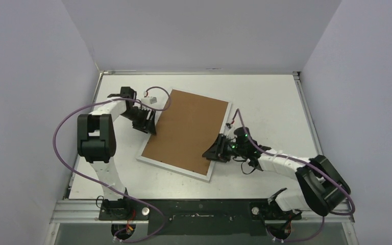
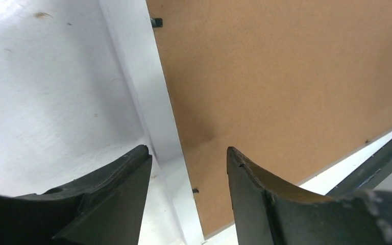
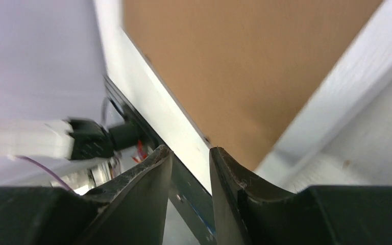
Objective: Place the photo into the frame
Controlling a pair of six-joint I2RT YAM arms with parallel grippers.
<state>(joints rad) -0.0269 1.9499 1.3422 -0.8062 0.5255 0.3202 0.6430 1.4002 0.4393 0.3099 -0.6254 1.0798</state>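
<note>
The white frame [image 1: 173, 170] lies back-up on the table, and a brown backing board [image 1: 189, 127] covers its whole opening. The photo is hidden. My left gripper [image 1: 150, 125] is open over the frame's left rim [image 2: 138, 76], one finger on the table side and one over the board [image 2: 286, 92]; its own camera shows it as [image 2: 189, 150]. At the right edge my right gripper [image 1: 214, 150] is part open over the frame's rim [image 3: 153, 102], seen up close as [image 3: 190, 150]. A dark strip [image 3: 194, 204] runs under that rim; I cannot tell what it is.
Pale walls enclose the table on the left, back and right. The left arm [image 3: 81, 140] shows beyond the frame in the right wrist view. Purple cables loop beside both arms. A dark rail [image 1: 204, 209] carries the arm bases along the near edge.
</note>
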